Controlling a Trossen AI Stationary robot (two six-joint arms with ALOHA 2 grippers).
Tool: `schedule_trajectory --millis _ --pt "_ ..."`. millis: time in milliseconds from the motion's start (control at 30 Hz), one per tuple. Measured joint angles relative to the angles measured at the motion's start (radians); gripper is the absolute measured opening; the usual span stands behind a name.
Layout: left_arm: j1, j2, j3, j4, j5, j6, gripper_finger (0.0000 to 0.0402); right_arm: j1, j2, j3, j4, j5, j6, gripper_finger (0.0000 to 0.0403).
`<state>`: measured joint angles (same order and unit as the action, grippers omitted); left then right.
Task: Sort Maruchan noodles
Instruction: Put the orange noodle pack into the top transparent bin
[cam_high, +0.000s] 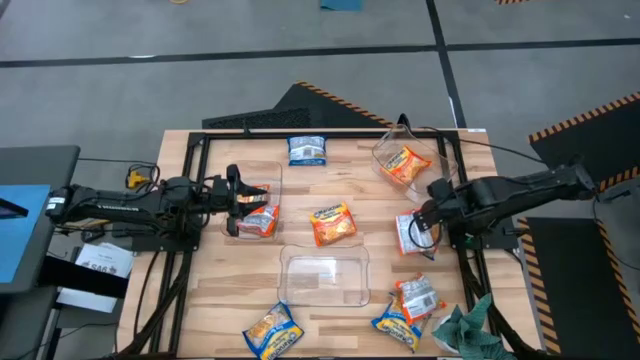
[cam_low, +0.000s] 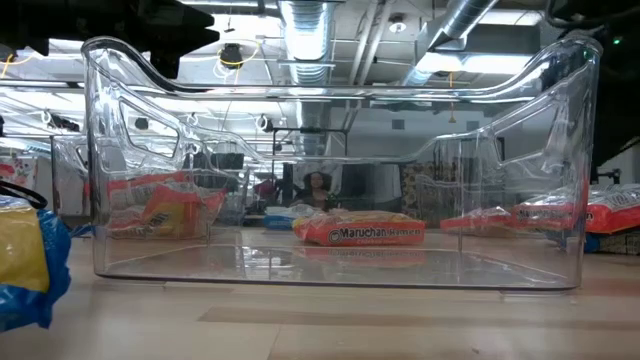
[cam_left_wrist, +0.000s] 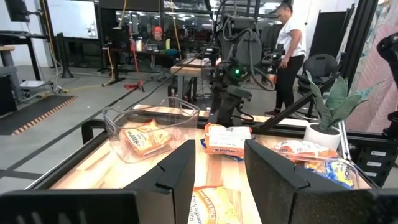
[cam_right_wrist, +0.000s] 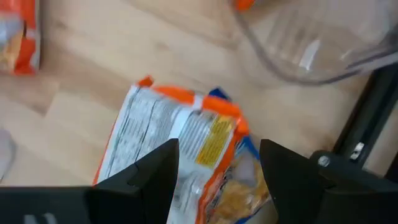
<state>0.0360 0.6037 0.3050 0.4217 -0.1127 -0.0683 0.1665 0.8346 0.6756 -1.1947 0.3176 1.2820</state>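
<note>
Wood-slat table (cam_high: 330, 170), black-framed: three clear tubs (cam_high: 323, 278), scattered Maruchan noodles (cam_high: 333, 224) packets, potted plant (cam_high: 468, 328) at one corner

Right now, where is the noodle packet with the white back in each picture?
High view: white-backed packet at the table's right, under the right gripper.
Low view: can't pick it out for sure.
Left wrist view: in the middle, below the far arm.
Right wrist view: centre, between the fingers.
Shared landmark: the tilted clear tub beside it.
</note>
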Motion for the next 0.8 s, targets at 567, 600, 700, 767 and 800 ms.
schedule_trajectory --millis 567,600,700,767,800 --pt "0.0 0.0 0.0 0.001 0.0 -0.007 0.0126 -0.006 0.278 -0.054 0.156 0.0 -0.052 0.0249" --pt "0.0 0.0 0.0 0.0 0.0 -0.007 0.0126 -0.006 0.295 -0.054 0.159 0.0 -0.054 0.0249" --pt "0.0 0.0 0.0 -0.002 0.0 -0.007 0.0126 -0.006 0.343 -0.051 0.168 0.005 -0.059 0.0248" --pt "0.0 0.0 0.0 -0.002 0.0 -0.007 0.0126 -0.005 0.367 -0.049 0.167 0.006 -0.06 0.0237" --pt "0.0 0.0 0.0 -0.003 0.0 -0.007 0.0126 -0.003 0.376 -0.049 0.167 0.007 -0.066 0.0226"
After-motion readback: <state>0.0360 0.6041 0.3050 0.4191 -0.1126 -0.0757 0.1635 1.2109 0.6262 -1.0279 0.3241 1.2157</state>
